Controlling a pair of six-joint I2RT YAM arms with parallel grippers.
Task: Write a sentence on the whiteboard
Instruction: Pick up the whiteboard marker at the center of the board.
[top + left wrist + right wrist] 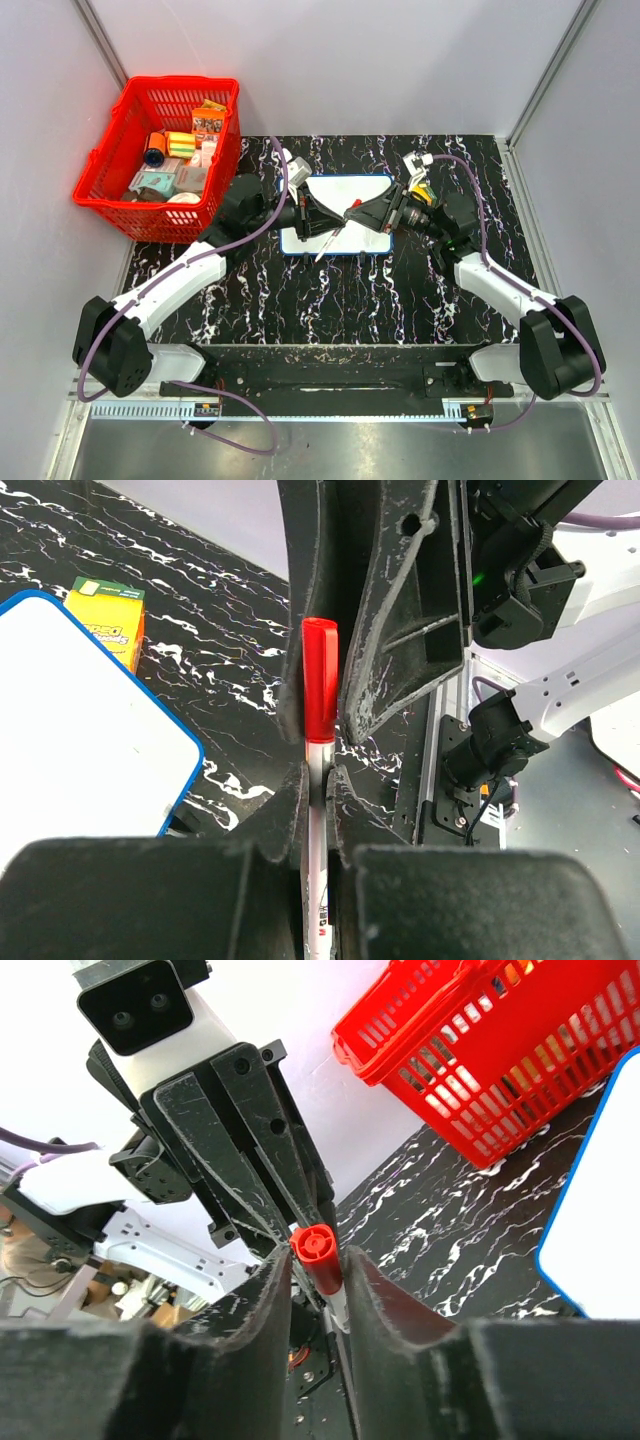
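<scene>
The whiteboard [347,188] lies flat mid-table, white with a thin blue frame; its corner also shows in the left wrist view [70,730] and its edge in the right wrist view [612,1210]. No sentence shows on the parts of the board I can see. Above the board, my left gripper [330,228] [320,775] is shut on the white barrel of a marker [320,810]. My right gripper [356,212] [318,1260] faces it, jaws closed in on the marker's red cap [321,680] [318,1255]. Both arms hide the board's middle.
A red basket [180,82] [480,1050] with several small packages stands at the back left, partly on the black marbled mat [330,300]. A small orange box [105,620] lies just beyond the board's corner. Grey walls close in on three sides.
</scene>
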